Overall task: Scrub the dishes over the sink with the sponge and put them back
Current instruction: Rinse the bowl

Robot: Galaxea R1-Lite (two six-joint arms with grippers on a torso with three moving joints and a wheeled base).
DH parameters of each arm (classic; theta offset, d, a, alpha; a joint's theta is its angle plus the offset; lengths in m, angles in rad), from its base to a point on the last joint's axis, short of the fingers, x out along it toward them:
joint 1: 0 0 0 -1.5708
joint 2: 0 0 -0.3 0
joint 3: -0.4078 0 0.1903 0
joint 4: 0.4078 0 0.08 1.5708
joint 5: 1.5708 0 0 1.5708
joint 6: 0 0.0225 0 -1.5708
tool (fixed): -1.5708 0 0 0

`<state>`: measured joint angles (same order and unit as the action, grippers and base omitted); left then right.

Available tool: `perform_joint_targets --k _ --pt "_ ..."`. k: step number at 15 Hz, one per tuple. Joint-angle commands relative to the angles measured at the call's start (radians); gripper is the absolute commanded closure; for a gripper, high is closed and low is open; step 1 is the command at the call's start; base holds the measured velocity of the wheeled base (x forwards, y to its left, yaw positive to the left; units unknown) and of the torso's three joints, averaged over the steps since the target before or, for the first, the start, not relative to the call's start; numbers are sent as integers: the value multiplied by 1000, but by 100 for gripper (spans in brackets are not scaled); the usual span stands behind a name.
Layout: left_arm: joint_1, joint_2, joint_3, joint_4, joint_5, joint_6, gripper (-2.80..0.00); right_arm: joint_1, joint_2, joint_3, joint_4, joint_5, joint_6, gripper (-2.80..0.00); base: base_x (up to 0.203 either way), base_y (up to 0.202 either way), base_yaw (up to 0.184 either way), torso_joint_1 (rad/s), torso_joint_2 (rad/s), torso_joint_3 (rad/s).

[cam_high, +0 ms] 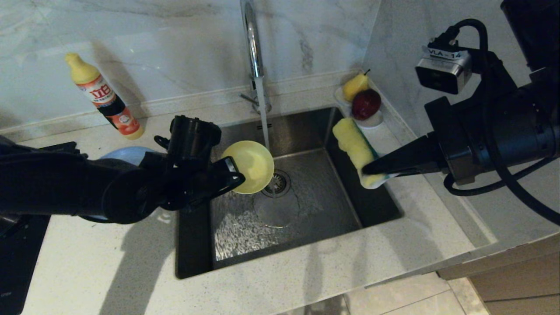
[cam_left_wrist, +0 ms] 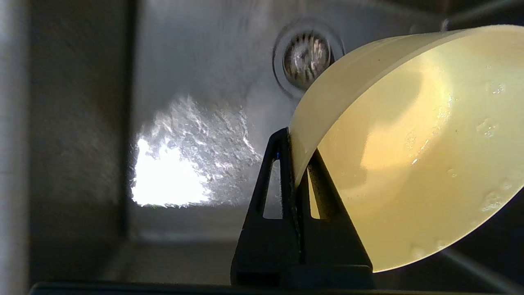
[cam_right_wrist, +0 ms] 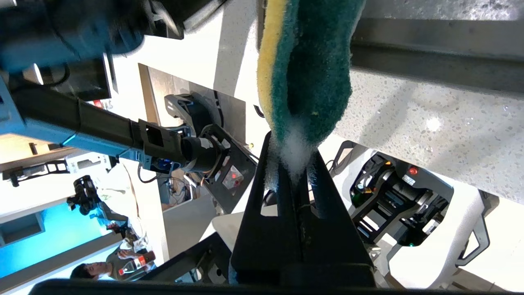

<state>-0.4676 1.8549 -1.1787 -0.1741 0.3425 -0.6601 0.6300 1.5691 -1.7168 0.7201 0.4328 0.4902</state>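
**Yellow bowl and sponge held over the running sink**

Speckled pale stone makes up the counter (cam_high: 109, 262). At its far left, against the wall, stands a yellow dish-soap bottle (cam_high: 104, 97). Just in front of it, a blue dish (cam_high: 127, 154) peeks out from behind the left arm, mostly hidden.

The left gripper (cam_high: 234, 173) reaches over the left edge of the sink (cam_high: 306, 210), its fingers pinched tight on the rim of the yellow bowl (cam_high: 251, 166). The bowl is held open side up, slightly tilted, above the basin, close to the water stream falling from the tap (cam_high: 253, 43) toward the drain (cam_high: 276, 183).

Farther right, the right gripper (cam_high: 372, 168) is clamped on one end of the sponge (cam_high: 358, 148), which sticks up over the sink's right edge, foam at the grip. Behind it, a white saucer (cam_high: 372, 120) with fruit sits at the corner.
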Motion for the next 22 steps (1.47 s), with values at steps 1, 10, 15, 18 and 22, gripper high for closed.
perform_joint_targets --k 1,10,15,18,22 --pt "39 78 -126 142 -76 -64 0 -1 -9 5 4 3 2 0 0 0 0 0 0 0" --pt "60 241 -410 335 -217 -132 0 -32 -27 54 -30 12 -5 0 0 0 0 0 0 0" --pt "60 259 -439 365 -288 -172 0 -30 -24 64 -39 14 -7 0 0 0 0 0 0 0" --pt "60 250 -419 398 -297 -170 0 -30 -24 75 -40 15 -7 0 0 0 0 0 0 0" --pt "62 201 -370 445 -336 -163 0 -30 -24 75 -51 17 -7 0 0 0 0 0 0 0"
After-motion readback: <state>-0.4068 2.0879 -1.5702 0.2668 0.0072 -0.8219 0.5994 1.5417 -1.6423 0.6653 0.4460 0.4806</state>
